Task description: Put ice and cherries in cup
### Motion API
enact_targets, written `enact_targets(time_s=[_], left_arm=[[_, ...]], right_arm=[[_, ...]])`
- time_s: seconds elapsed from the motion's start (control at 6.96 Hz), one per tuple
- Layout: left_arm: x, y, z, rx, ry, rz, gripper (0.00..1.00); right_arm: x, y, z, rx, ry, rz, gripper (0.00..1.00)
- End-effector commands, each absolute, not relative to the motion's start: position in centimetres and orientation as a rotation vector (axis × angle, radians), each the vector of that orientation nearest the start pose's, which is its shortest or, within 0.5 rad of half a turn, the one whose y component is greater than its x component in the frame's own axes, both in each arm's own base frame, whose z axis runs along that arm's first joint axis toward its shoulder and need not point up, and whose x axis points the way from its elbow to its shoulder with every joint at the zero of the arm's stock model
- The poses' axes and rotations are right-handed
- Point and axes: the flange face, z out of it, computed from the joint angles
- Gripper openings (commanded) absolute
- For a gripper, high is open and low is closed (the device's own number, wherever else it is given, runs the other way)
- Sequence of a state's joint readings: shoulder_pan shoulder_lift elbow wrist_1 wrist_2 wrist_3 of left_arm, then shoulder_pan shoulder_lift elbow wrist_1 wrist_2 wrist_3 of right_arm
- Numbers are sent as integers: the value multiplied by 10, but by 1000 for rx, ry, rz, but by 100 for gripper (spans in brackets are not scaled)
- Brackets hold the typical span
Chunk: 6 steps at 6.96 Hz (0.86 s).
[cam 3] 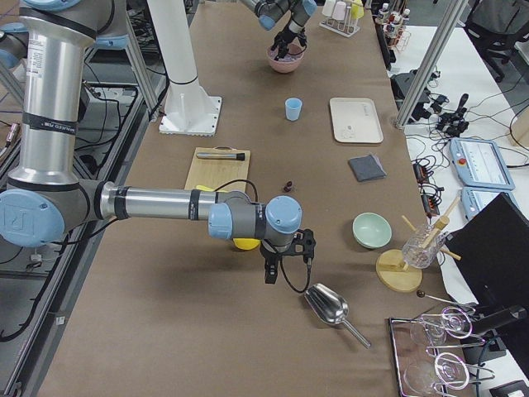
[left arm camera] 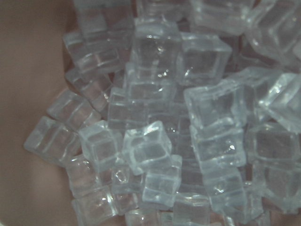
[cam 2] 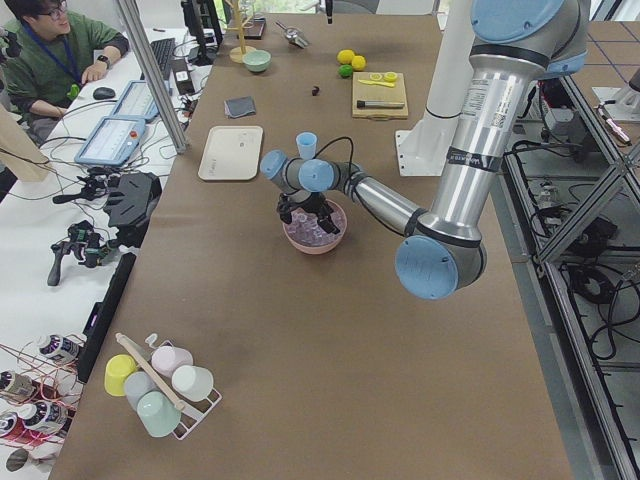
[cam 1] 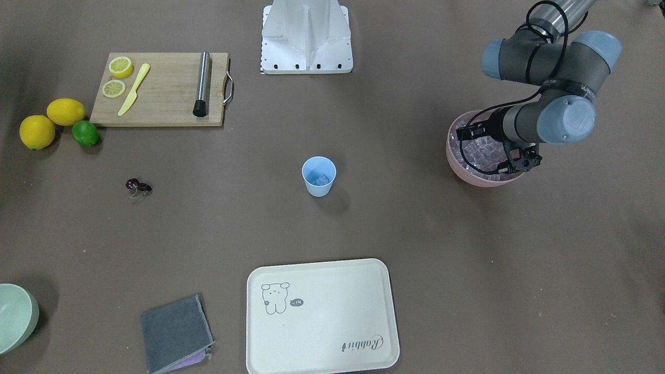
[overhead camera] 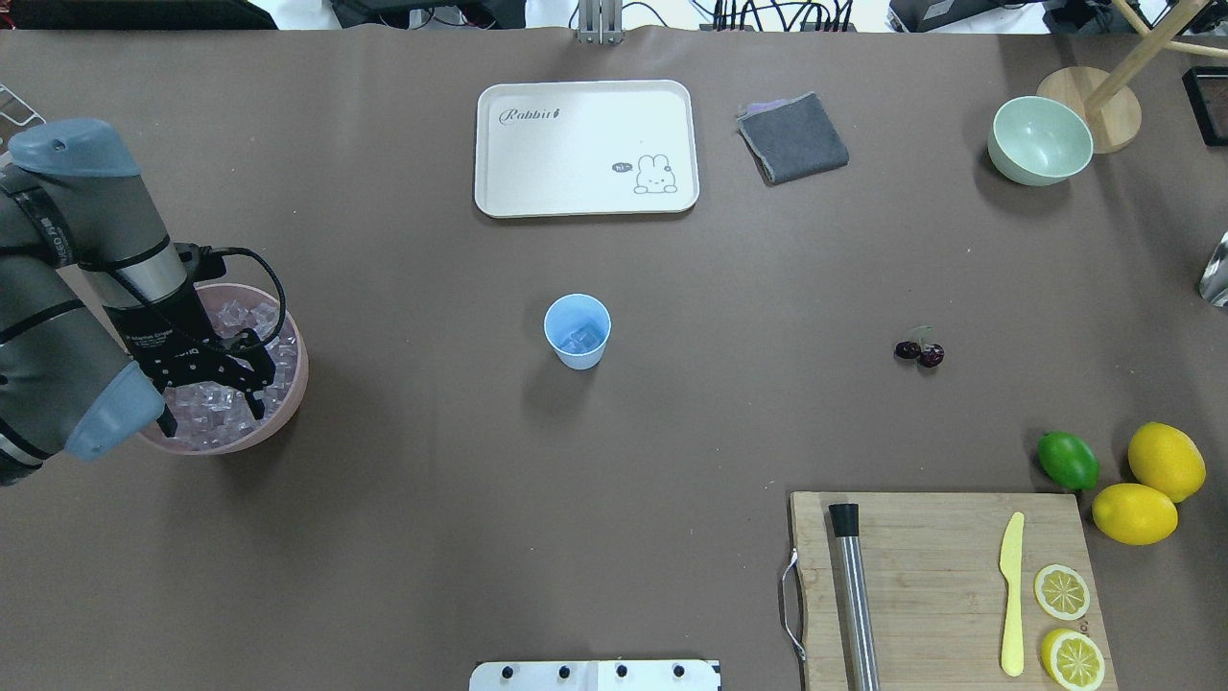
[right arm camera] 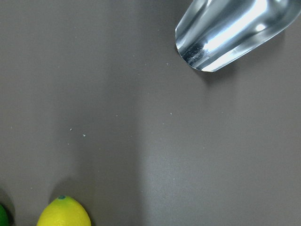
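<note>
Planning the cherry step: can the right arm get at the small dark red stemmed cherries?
Probably yes: the cherries lie uncovered on bare table, and the right gripper hangs nearby with nothing between.

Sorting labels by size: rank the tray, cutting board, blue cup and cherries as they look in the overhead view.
1. cutting board, though it lies nearer the camera and runs off the picture's edge
2. tray
3. blue cup
4. cherries
</note>
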<state>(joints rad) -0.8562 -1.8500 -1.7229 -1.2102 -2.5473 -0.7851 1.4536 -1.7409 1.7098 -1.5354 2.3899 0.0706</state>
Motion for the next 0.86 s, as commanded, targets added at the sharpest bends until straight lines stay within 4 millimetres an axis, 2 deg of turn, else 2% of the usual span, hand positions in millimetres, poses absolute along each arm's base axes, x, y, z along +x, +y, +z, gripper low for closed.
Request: enact_targets(time_s=[0.0, 0.14, 0.72], left_arm=[[336, -480, 447, -615, 778, -48, 97], [338, -483, 442, -630, 783, -55, 97], [341, -485, 460, -667, 765, -75, 97]], right_arm=[[11, -425, 661, -73, -816, -47, 100], [10, -426, 660, -72, -816, -49, 100], [9, -426, 661, -73, -815, -50, 100]])
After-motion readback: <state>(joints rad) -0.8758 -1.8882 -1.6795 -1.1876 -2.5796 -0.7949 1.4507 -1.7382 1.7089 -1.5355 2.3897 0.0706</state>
